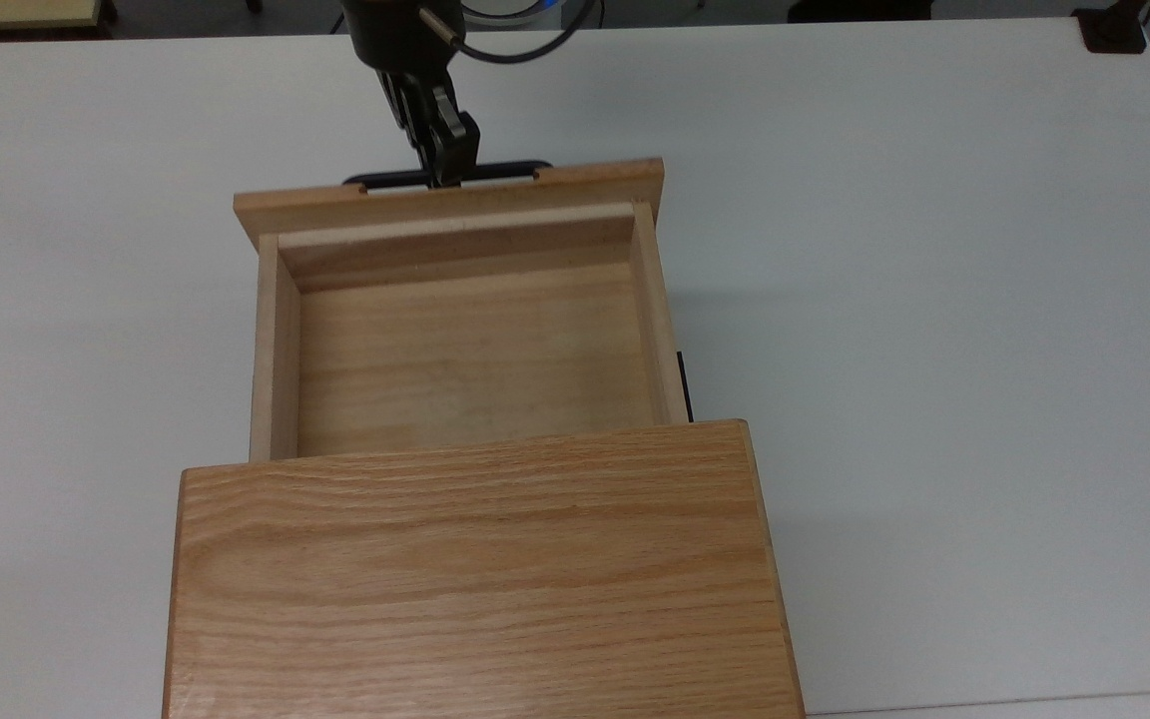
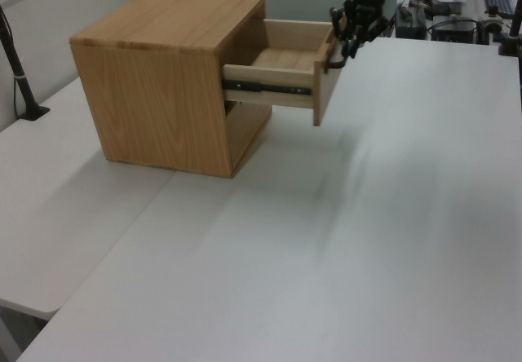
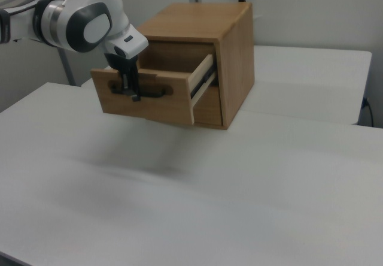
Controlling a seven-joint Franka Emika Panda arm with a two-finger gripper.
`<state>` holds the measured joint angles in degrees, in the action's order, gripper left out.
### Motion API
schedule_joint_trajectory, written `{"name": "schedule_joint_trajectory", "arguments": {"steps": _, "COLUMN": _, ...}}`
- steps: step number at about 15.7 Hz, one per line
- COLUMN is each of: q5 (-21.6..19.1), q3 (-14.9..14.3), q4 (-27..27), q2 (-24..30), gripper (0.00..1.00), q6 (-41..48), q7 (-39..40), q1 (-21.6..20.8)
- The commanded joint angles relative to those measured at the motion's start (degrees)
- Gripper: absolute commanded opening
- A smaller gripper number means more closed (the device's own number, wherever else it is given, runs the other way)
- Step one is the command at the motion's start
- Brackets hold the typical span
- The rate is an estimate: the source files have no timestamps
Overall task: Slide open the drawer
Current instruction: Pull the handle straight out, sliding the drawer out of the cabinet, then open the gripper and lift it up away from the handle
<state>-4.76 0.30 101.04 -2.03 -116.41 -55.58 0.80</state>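
Note:
The light oak drawer stands pulled far out of the wooden cabinet, its inside bare. Its front panel carries a thin black bar handle. My gripper is shut on the middle of that handle, at the top of the top view. In the left view the drawer juts to the right on a black slide rail, with the gripper at its front. In the right view the gripper grips the handle from above.
The cabinet sits on a white table with wide bare surface around it. A second white table adjoins in the left view. A black post stands at the left view's left edge, and desks with equipment lie behind.

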Motion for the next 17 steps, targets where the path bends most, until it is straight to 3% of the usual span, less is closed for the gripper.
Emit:
{"name": "schedule_joint_trajectory", "arguments": {"steps": 1, "q5": 1.07, "q3": 0.14, "q4": 2.67, "q2": 2.73, "gripper": 0.05, "q6": 8.19, "q7": 7.84, "q1": 0.17}}
{"name": "schedule_joint_trajectory", "arguments": {"steps": 3, "q5": 1.15, "q3": 0.14, "q4": 2.67, "q2": 3.26, "gripper": 0.07, "q6": 11.19, "q7": 8.99, "q1": 0.52}}
{"name": "schedule_joint_trajectory", "arguments": {"steps": 4, "q5": 1.15, "q3": 0.14, "q4": 2.58, "q2": 3.35, "gripper": 0.18, "q6": 12.42, "q7": 9.17, "q1": 0.7}}
{"name": "schedule_joint_trajectory", "arguments": {"steps": 5, "q5": 1.07, "q3": 0.14, "q4": 2.49, "q2": 3.43, "gripper": 0.41, "q6": 13.65, "q7": 9.08, "q1": 1.13}}
{"name": "schedule_joint_trajectory", "arguments": {"steps": 7, "q5": 0.98, "q3": 0.14, "q4": 2.05, "q2": 3.61, "gripper": 1.0, "q6": 14.72, "q7": 8.65, "q1": 1.66}}
{"name": "schedule_joint_trajectory", "arguments": {"steps": 17, "q5": 0.27, "q3": -0.13, "q4": -8.14, "q2": 6.25, "gripper": 1.0, "q6": 24.56, "q7": 13.04, "q1": 2.37}}
